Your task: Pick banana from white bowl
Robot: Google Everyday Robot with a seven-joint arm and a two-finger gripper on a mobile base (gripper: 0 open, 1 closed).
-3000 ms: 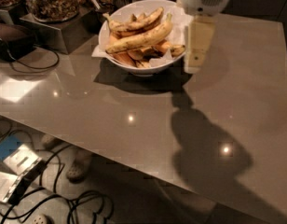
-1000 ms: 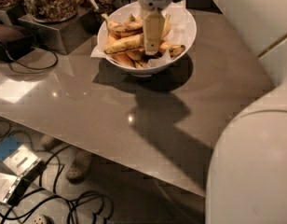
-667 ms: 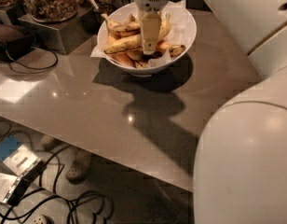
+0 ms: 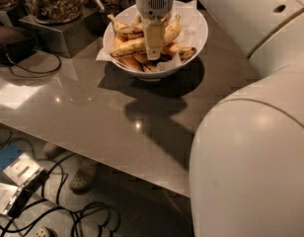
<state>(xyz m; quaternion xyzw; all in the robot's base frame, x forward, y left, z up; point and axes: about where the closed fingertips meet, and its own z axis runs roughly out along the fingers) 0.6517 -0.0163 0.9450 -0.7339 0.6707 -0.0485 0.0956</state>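
The white bowl [image 4: 197, 39] stands at the back of the grey table, lined with white paper and holding several bananas. The banana [image 4: 128, 47], long and yellow with brown speckles, lies across the bowl's middle from lower left to upper right. My gripper [image 4: 154, 47] hangs straight down over the bowl's centre, its tip right at the banana's middle and covering part of it. Whether it touches or holds the banana does not show.
My white arm [image 4: 250, 152] fills the right side of the view. Jars of nuts [image 4: 52, 1] on a metal stand [image 4: 58, 33] sit back left, next to a black device [image 4: 14, 38] with a cable. The table's front edge [image 4: 117, 164] runs diagonally; cables lie on the floor below.
The gripper moved left from beside the bowl to over its centre and came down onto the bananas. The arm now covers more of the right side.
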